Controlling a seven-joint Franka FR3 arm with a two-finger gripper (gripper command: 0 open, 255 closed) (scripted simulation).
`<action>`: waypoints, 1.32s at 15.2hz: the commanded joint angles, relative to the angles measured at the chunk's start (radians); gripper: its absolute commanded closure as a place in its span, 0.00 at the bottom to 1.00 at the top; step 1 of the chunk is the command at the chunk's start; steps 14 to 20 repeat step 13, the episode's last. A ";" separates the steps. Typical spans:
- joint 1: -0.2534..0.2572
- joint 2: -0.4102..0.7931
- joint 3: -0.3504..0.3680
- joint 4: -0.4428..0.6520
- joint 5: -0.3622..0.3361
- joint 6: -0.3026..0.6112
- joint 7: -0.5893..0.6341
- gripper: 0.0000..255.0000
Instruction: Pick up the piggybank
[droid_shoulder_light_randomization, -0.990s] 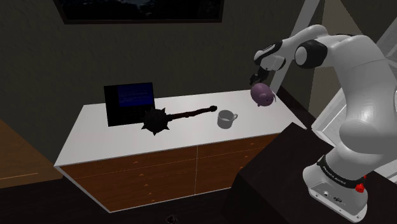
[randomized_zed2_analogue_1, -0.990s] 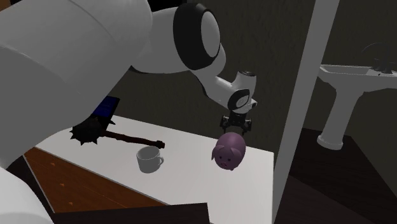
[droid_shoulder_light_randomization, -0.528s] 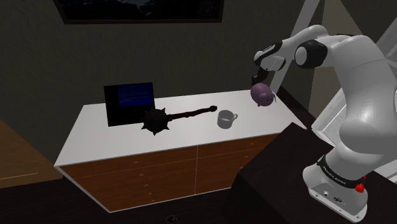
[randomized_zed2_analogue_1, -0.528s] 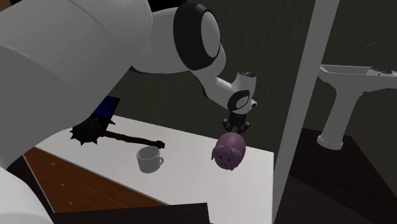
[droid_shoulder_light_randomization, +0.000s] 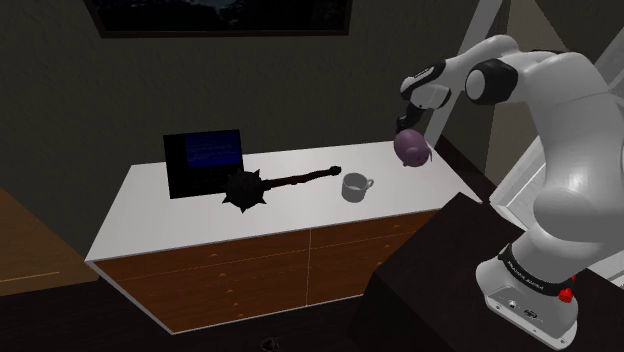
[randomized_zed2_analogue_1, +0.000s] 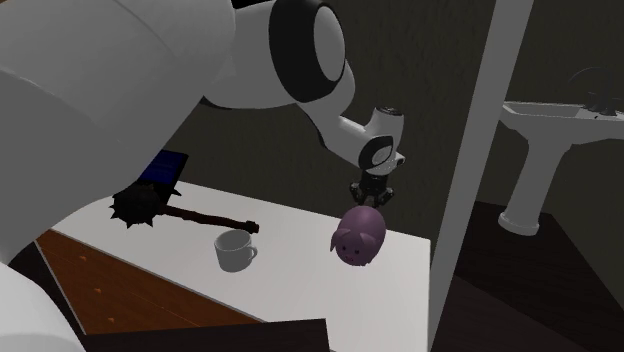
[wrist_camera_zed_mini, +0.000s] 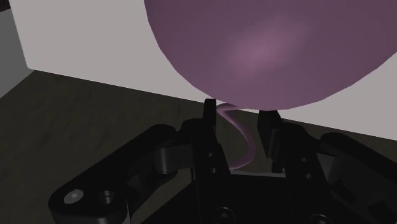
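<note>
A purple piggybank (droid_shoulder_light_randomization: 411, 150) hangs at the far right corner of the white-topped dresser (droid_shoulder_light_randomization: 200, 225) in the shoulder view. My black gripper (droid_shoulder_light_randomization: 405, 130) comes down on it from above and is shut on its rear end. In the second exterior view the piggybank (randomized_zed2_analogue_1: 360, 236) faces the camera, just under the gripper (randomized_zed2_analogue_1: 369, 198). The wrist view has the piggybank's round body (wrist_camera_zed_mini: 267, 44) right against the gripper (wrist_camera_zed_mini: 239, 118), with its curly tail (wrist_camera_zed_mini: 236, 127) running between the two fingers.
A white mug (droid_shoulder_light_randomization: 354, 186) stands near the piggybank. A black spiked mace (droid_shoulder_light_randomization: 250, 188) lies mid-table, with a dark screen (droid_shoulder_light_randomization: 205, 160) behind it. A pale post (randomized_zed2_analogue_1: 470, 170) and a pedestal sink (randomized_zed2_analogue_1: 545, 130) stand beyond the table edge. The dark stand (droid_shoulder_light_randomization: 440, 270) is at the front.
The fingers closed from wide apart onto the piggybank's rear. The arm and the piggybank have since risen slightly.
</note>
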 joint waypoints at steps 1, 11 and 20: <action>0.004 -0.022 -0.005 -0.007 -0.004 -0.013 0.005 1.00; 0.019 -0.118 -0.028 -0.038 -0.025 -0.078 0.028 1.00; 0.019 -0.119 -0.029 -0.039 -0.025 -0.079 0.028 1.00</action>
